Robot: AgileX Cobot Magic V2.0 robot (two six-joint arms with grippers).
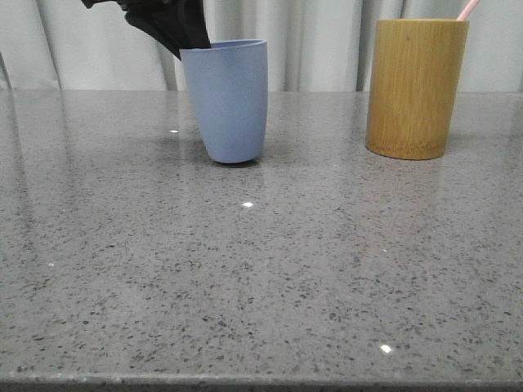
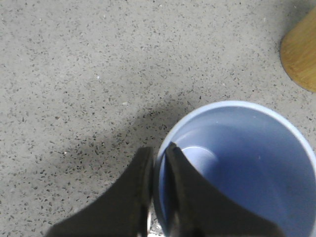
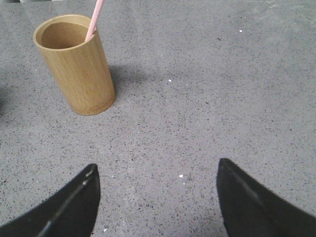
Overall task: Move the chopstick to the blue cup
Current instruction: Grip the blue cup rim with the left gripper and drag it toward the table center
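Note:
The blue cup [image 1: 227, 100] stands tilted on the grey table, its base just lifted at one side. My left gripper [image 2: 158, 150] is shut on its rim, one finger inside and one outside; in the front view it shows as a black shape [image 1: 167, 24] at the cup's upper left. The cup's inside [image 2: 247, 163] is empty. A pale pink chopstick [image 3: 95, 19] sticks out of the bamboo cylinder [image 3: 76, 64]; its tip also shows in the front view [image 1: 467, 9]. My right gripper [image 3: 155, 170] is open and empty above the bare table, short of the cylinder.
The yellow-brown bamboo cylinder [image 1: 415, 86] stands upright at the back right, to the right of the blue cup; its edge shows in the left wrist view [image 2: 301, 49]. A pale curtain hangs behind the table's far edge.

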